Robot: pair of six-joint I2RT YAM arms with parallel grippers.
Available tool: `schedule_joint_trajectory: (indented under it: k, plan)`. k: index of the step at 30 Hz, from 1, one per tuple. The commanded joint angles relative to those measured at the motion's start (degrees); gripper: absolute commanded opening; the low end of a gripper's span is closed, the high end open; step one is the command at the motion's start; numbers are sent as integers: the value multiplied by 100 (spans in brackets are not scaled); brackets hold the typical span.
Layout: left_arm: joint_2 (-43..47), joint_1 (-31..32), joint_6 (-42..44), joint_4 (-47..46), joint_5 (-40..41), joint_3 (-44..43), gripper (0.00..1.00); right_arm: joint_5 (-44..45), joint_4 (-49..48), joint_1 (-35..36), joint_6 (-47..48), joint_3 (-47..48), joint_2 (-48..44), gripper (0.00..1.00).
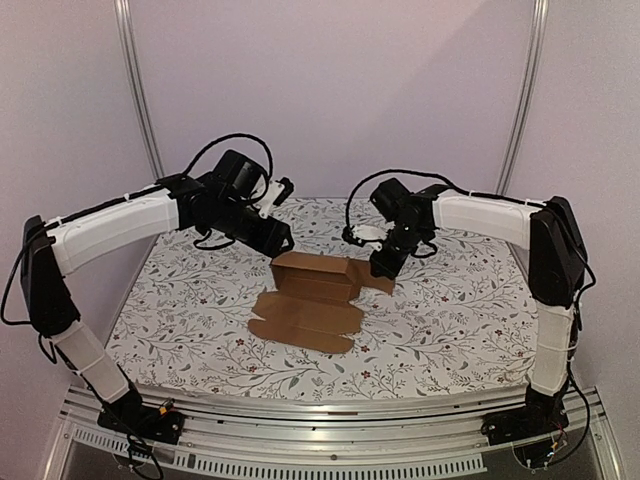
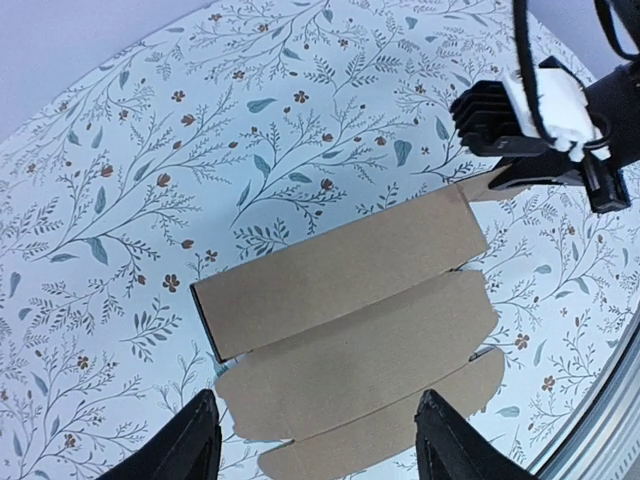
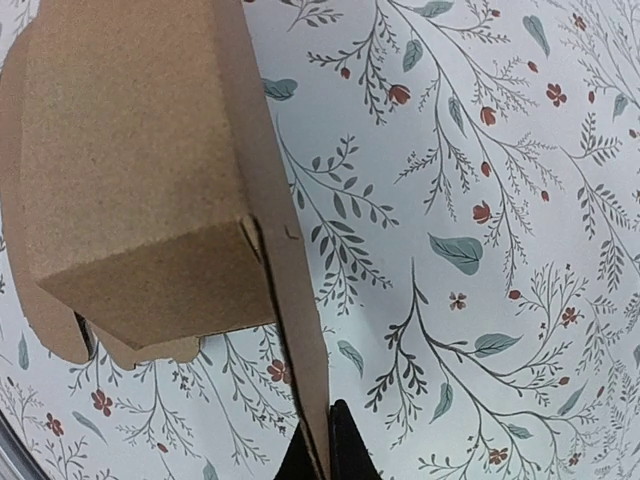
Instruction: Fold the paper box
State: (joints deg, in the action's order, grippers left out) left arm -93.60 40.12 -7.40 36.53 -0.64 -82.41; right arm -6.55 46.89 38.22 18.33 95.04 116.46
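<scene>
I have the right gripper (image 3: 322,455) clenched on a thin end flap of the plain brown cardboard box (image 1: 310,275), grainy and oblong. The left gripper (image 2: 318,400) hangs released by the box's other end.

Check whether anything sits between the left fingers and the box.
Nothing visible does. The left fingers stand open directly over the box, with only cardboard and tablecloth showing between them. The right fingers are shut on a flap at one end, clear of that path.
</scene>
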Motion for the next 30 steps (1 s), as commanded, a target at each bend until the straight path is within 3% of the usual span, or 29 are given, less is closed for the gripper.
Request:
schedule_joint_trajectory:
  k: [1,6,12,17,21,30]
  plan:
    - [-263,-152,251,318,-287,128,67,-260,82,-137,1235,-18,-319,0]
    - [-401,-162,172,312,-570,118,67,-1987,1283,-623,1803,833,-101,0]
    - [-285,-171,130,203,-1079,320,67,-2492,2013,-716,2161,1045,263,0]
    - [-159,-35,175,-40,-1676,695,67,-2615,1964,-705,2057,1027,537,1]
    - [-148,198,394,-121,-1681,779,68,-2543,1866,-628,2050,891,536,2]
    - [-792,290,484,-532,-2035,752,69,-1300,1105,-194,1551,617,541,1]
